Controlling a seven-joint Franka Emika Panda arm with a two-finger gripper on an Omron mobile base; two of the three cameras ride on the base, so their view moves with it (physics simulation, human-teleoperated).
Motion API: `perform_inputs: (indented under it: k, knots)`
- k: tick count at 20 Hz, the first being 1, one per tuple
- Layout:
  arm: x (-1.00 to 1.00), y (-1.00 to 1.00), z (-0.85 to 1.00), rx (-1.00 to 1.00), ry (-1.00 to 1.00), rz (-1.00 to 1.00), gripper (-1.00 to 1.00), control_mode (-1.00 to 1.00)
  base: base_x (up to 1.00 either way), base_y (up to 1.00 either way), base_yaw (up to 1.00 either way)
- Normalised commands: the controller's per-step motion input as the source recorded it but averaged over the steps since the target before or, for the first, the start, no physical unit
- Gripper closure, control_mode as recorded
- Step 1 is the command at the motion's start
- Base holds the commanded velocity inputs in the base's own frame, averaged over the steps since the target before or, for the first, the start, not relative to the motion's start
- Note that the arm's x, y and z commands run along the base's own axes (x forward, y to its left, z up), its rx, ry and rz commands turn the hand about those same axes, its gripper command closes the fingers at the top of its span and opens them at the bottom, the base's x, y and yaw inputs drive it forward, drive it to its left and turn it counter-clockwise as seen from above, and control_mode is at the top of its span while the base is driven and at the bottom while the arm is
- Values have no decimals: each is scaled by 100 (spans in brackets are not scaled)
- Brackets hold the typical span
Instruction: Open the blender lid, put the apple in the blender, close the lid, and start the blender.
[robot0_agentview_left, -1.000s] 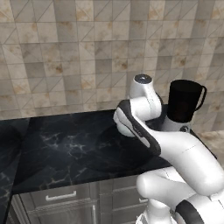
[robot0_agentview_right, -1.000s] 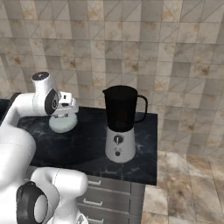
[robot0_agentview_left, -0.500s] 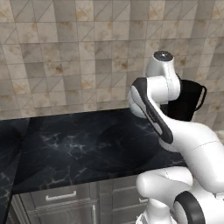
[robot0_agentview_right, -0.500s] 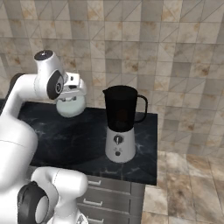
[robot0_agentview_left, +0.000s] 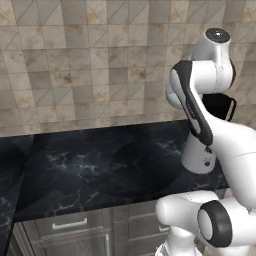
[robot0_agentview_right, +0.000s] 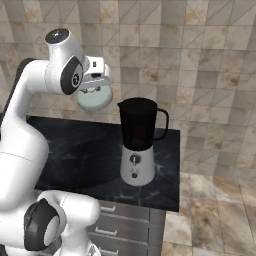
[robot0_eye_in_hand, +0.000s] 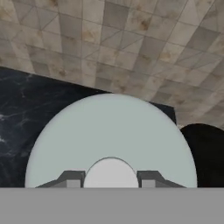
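Left base view: we see a black marbled counter running below a wall of beige and brown stone tiles, with grey drawer fronts under the counter edge. The arm covers most of the blender; its silver-grey base stands on the counter near the right end, and part of the dark jar shows behind the arm. A pale edge of the blender lid peeks out left of the arm, up in front of the wall.

Right base view: we see the blender upright near the counter's right end, jar top uncovered, black dial facing us. The gripper holds the blender lid in the air, up and to the left of the jar, well clear of the counter. To the right the counter ends and a tan tiled floor begins.

Hand view: the gripper has its fingers clamped on the knob of the blender lid, whose pale disc lies below it. The jar's dark rim sits at right.
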Motion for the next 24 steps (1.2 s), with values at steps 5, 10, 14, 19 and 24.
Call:
perform_inputs:
  k: [5, 10, 14, 19, 24]
  knots:
    - [0, -65, 32, 0, -2, -7, 100, -100, 0, 0, 0]
    - [17, -71, 0, 0, 3, -6, 100, -100, 0, 0, 0]
    - [33, -58, 2, 0, 4, -3, 100, -100, 0, 0, 0]
    - [39, -49, 5, 0, 8, 0, 100, -100, 0, 0, 0]
    - [11, -39, -8, 1, 13, 0, 100, -100, 0, 0, 0]
